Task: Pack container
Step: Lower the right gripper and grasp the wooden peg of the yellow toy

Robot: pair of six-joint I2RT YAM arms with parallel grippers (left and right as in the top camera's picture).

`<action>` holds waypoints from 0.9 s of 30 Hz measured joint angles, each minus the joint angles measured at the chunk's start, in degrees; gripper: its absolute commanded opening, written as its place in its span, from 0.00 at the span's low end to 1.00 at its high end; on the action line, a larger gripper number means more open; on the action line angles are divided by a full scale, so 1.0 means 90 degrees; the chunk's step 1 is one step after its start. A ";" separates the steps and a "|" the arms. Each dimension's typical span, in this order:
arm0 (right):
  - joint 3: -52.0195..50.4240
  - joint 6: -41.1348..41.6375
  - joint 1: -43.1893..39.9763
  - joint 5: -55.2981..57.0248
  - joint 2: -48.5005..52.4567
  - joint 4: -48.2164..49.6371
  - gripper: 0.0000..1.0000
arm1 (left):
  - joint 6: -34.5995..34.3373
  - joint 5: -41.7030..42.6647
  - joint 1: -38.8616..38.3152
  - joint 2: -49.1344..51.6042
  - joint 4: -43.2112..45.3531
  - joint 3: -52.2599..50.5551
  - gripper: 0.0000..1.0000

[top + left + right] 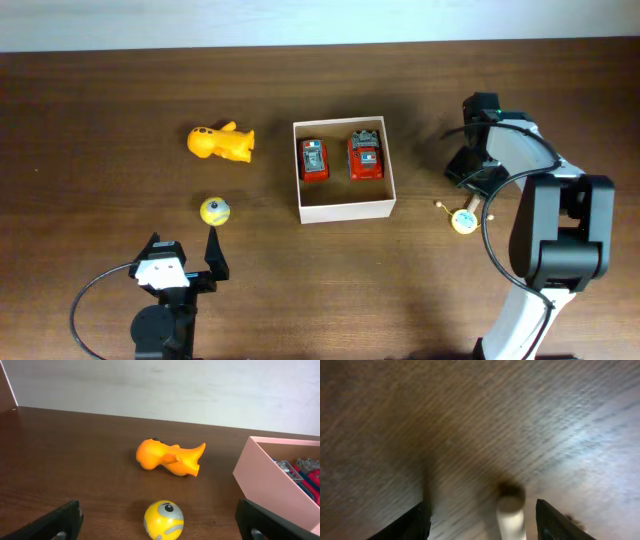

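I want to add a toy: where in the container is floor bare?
Bare floor in the container runs from its arm-side wall to the smaller red car and the larger red car; the far half is crowded.

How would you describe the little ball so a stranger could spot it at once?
From the white-walled container mid-table, look toward the left arm's side, where two toys lie. The ball is the one nearer the left gripper: round, yellow with grey bands and one eye, unlike the longer orange figure.
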 measured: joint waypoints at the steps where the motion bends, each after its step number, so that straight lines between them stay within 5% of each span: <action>1: -0.0002 0.0012 -0.0015 -0.0075 0.0000 0.0022 0.62 | 0.0000 0.0000 0.0000 0.0000 0.0000 0.0000 0.99; 12: -0.0240 -0.0005 -0.0063 -0.0957 -0.0107 0.0136 0.63 | 0.0000 0.0000 0.0000 0.0000 0.0000 0.0000 0.99; 27: -0.0328 -0.2494 0.0005 -0.1086 -0.0170 -0.0017 0.77 | 0.0000 0.0000 0.0000 0.0000 0.0000 0.0000 0.99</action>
